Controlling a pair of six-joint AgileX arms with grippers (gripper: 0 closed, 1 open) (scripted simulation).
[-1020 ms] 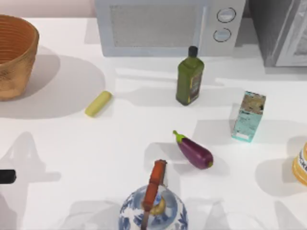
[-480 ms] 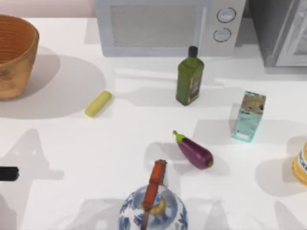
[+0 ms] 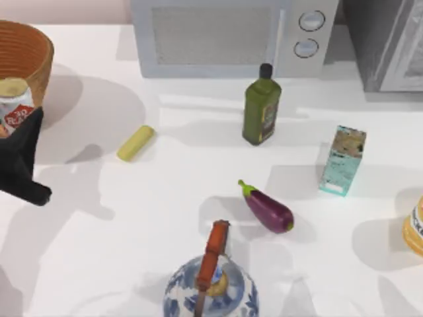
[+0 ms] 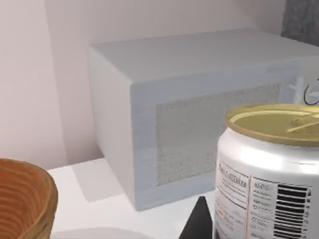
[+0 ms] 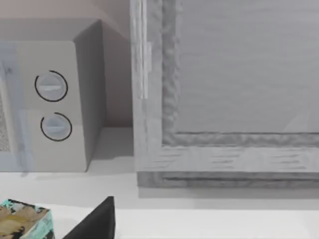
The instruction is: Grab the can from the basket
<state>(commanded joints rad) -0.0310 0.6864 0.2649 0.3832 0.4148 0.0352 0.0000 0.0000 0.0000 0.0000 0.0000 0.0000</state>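
Now the can (image 3: 13, 105) in left claw (image 3: 18, 125), formerly empty.

In the top view the basket (image 3: 30, 49) is cut by the left edge, and the can (image 3: 14, 105) with the left hand (image 3: 20, 155) covers its lower part; the can is also partly cut there, and its label print is too small to read. The blue-white teapot (image 3: 211, 290) is cut by the bottom edge and the orange-yellow container (image 3: 415, 228) by the right edge. In the left wrist view the can (image 4: 271, 174) runs out at the right and bottom edges, so the grip of the fingers on it is not visible.
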